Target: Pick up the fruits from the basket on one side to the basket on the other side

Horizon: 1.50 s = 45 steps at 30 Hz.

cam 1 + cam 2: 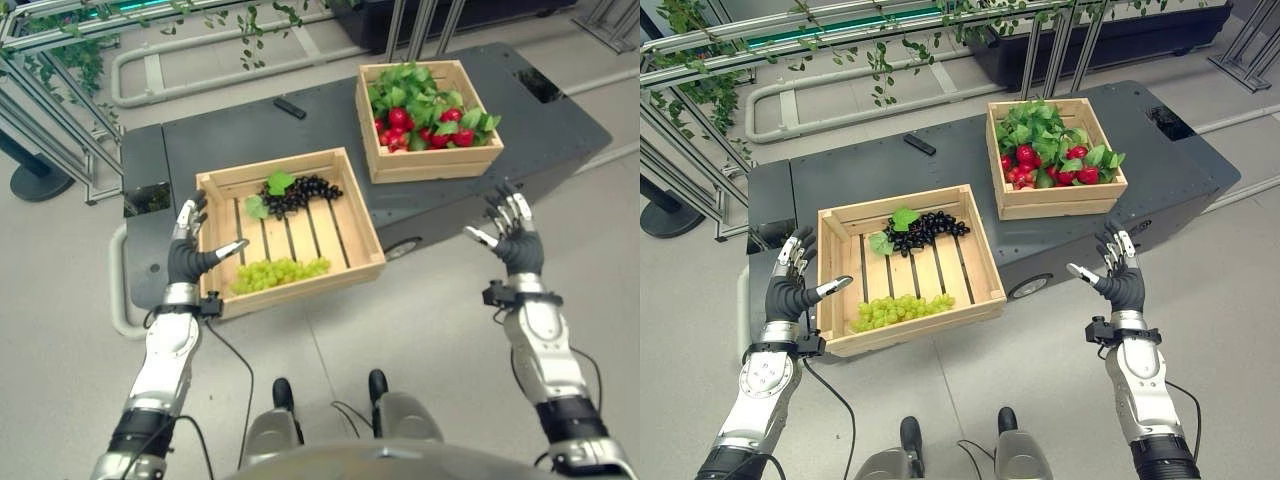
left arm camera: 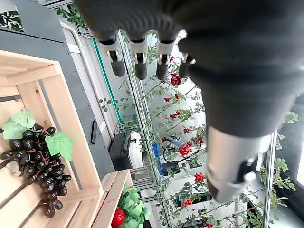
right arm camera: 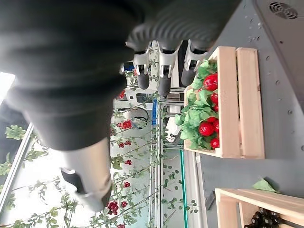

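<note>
Left eye view shows both hands, left hand (image 1: 187, 258) and right hand (image 1: 517, 243), spread and empty, while the soft, easily bruised dark purple grape bunch (image 1: 297, 193) in the near slatted wooden crate (image 1: 224, 187) looks best lifted by its stem

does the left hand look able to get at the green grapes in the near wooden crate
Probably yes: the left hand is open beside the open-topped near wooden crate, and nothing covers the bunch of green grapes lying at its front.
</note>
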Motion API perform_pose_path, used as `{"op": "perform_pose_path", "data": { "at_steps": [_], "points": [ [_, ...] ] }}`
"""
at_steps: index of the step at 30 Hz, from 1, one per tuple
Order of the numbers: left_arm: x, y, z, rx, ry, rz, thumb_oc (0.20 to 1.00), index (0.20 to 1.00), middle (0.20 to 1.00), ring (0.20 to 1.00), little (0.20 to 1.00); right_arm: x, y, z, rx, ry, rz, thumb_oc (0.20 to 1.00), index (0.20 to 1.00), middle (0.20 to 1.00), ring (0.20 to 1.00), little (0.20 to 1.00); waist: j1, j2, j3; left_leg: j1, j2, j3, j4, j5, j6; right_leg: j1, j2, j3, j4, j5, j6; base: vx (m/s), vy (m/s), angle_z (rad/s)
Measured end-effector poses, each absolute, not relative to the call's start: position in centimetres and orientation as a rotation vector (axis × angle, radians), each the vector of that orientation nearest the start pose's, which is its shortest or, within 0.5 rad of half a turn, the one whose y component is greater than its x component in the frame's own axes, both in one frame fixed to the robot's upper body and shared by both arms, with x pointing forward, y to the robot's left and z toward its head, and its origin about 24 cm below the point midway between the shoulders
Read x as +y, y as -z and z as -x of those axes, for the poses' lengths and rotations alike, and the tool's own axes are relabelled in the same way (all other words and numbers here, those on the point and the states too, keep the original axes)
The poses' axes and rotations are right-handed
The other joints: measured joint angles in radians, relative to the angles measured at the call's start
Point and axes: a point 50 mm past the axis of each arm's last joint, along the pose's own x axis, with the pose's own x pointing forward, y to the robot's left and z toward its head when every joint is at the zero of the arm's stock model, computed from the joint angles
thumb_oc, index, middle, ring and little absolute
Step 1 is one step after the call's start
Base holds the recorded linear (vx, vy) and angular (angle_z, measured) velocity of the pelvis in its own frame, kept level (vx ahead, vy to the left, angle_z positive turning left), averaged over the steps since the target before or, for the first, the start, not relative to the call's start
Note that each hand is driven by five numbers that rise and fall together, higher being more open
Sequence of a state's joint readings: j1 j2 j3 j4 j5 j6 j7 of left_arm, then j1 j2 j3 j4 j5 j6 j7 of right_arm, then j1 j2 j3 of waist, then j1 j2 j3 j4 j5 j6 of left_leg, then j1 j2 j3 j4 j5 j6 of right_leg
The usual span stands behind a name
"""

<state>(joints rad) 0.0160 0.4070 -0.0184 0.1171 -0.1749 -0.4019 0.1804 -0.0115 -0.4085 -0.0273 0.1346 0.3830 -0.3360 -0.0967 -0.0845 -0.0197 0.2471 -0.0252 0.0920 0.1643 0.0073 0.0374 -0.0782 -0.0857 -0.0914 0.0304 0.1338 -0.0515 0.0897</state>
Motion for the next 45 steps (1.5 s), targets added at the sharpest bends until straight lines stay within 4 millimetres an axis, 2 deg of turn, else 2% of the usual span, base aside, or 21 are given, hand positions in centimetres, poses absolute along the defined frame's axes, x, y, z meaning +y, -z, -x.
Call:
{"op": "perform_pose_path", "data": {
  "at_steps": [11, 19, 25, 29, 30, 32, 34, 37, 45],
  "points": [
    [23.0, -6.7, -24.3, -0.281, -0.142, -0.193, 1.000, 1.000, 1.000, 1.000, 1.000, -24.7, -6.5, -24.7, -0.219, 0.163, 0.027, 1.000, 1.000, 1.000, 1.000, 1.000, -0.012, -0.003, -0.005, 0.033, 0.001, -0.002, -0.019, 0.000, 0.000, 0.041, 0.000, -0.013, -0.029, 0.001, 0.000, 0.00, 0.003, 0.01],
    [23.0, -6.6, -24.3, -0.279, -0.142, -0.193, 1.000, 1.000, 1.000, 1.000, 1.000, -24.7, -6.3, -24.7, -0.212, 0.167, 0.023, 1.000, 1.000, 1.000, 1.000, 1.000, -0.011, -0.019, -0.035, 0.033, 0.000, -0.002, -0.020, 0.000, 0.000, 0.041, 0.000, -0.013, -0.030, 0.002, 0.000, 0.00, 0.000, 0.00],
    [23.0, -6.3, -24.3, -0.267, -0.140, -0.193, 1.000, 1.000, 1.000, 1.000, 1.000, -24.9, -5.8, -24.6, -0.191, 0.175, 0.024, 1.000, 1.000, 1.000, 1.000, 1.000, -0.011, -0.018, -0.053, 0.034, 0.000, -0.002, -0.020, 0.000, 0.000, 0.042, 0.000, -0.013, -0.030, 0.002, 0.000, 0.00, 0.000, 0.00],
    [23.1, -4.6, -24.1, -0.191, -0.138, -0.202, 1.000, 1.000, 1.000, 1.000, 1.000, -25.4, -4.4, -24.5, -0.125, 0.199, 0.028, 1.000, 1.000, 1.000, 1.000, 1.000, -0.011, -0.016, -0.064, 0.034, 0.000, -0.002, -0.020, 0.000, 0.000, 0.042, 0.000, -0.013, -0.031, 0.002, 0.000, 0.00, 0.000, 0.00],
    [23.2, -3.1, -24.0, -0.120, -0.137, -0.209, 1.000, 1.000, 1.000, 1.000, 1.000, -25.4, -3.3, -24.4, -0.079, 0.208, 0.025, 1.000, 1.000, 1.000, 1.000, 1.000, -0.011, -0.015, -0.076, 0.034, 0.001, -0.002, -0.021, 0.000, 0.000, 0.042, 0.000, -0.013, -0.033, 0.002, 0.000, 0.00, 0.000, 0.00],
    [23.3, -1.4, -23.7, -0.043, -0.136, -0.226, 1.000, 1.000, 1.000, 1.000, 1.000, -25.5, -2.3, -24.1, -0.034, 0.215, 0.026, 1.000, 1.000, 1.000, 1.000, 1.000, -0.012, -0.015, -0.077, 0.036, 0.002, -0.001, -0.022, 0.000, 0.000, 0.045, 0.000, -0.013, -0.036, 0.004, 0.000, 0.00, 0.000, 0.00],
    [23.7, 1.5, -23.1, 0.098, -0.141, -0.258, 1.000, 1.000, 1.000, 1.000, 1.000, -25.7, -0.3, -23.7, 0.053, 0.227, 0.035, 1.000, 1.000, 1.000, 1.000, 1.000, -0.013, -0.014, -0.077, 0.039, 0.003, -0.001, -0.023, 0.001, -0.001, 0.049, 0.002, -0.012, -0.042, 0.008, -0.001, -0.01, -0.002, -0.02],
    [23.9, 4.6, -21.8, 0.263, -0.147, -0.290, 1.000, 1.000, 1.000, 1.000, 1.000, -25.7, 2.6, -22.7, 0.195, 0.234, 0.081, 1.000, 1.000, 1.000, 1.000, 1.000, -0.012, -0.014, -0.077, 0.049, 0.004, 0.000, -0.033, 0.005, -0.004, 0.058, 0.000, -0.012, -0.055, 0.014, -0.002, -0.01, -0.003, -0.01],
    [23.7, 6.5, -20.7, 0.360, -0.156, -0.282, 1.000, 1.000, 1.000, 1.000, 1.000, -25.4, 4.0, -22.0, 0.271, 0.225, 0.123, 1.000, 1.000, 1.000, 1.000, 1.000, -0.014, -0.010, -0.085, 0.069, 0.006, 0.000, -0.043, 0.006, -0.004, 0.091, 0.001, -0.014, -0.094, 0.030, -0.003, 0.00, 0.000, 0.00]
  ]
}}
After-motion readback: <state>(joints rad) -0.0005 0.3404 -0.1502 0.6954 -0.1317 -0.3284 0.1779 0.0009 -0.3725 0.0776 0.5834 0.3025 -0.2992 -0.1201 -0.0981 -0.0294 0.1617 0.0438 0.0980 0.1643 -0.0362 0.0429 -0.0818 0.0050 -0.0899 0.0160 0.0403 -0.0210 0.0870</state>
